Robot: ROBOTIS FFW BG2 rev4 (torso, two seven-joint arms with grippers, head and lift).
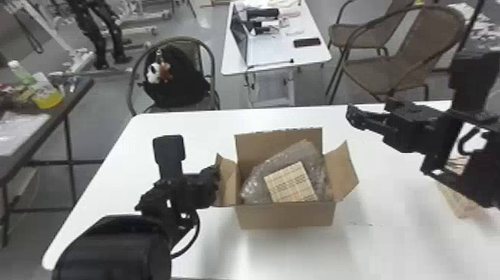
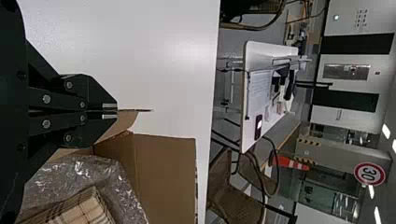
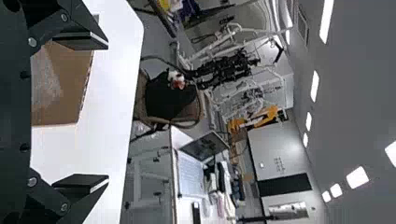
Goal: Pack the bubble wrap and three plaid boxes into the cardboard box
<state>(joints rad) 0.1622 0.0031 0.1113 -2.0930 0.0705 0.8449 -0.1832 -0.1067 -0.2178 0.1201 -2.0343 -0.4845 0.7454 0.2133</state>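
"30" on a round sign (image 2: 369, 174) rimmed in red

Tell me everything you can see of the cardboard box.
The cardboard box is plain brown, boxy and upright on the white table, its top open. Its far flap stands up and its right flap splays outward. Its left flap is pinched between the left hand's fingertips. I can't tell whether the near face is wall or a folded-down flap. Inside are bubble wrap and, resting against it, one plaid box.
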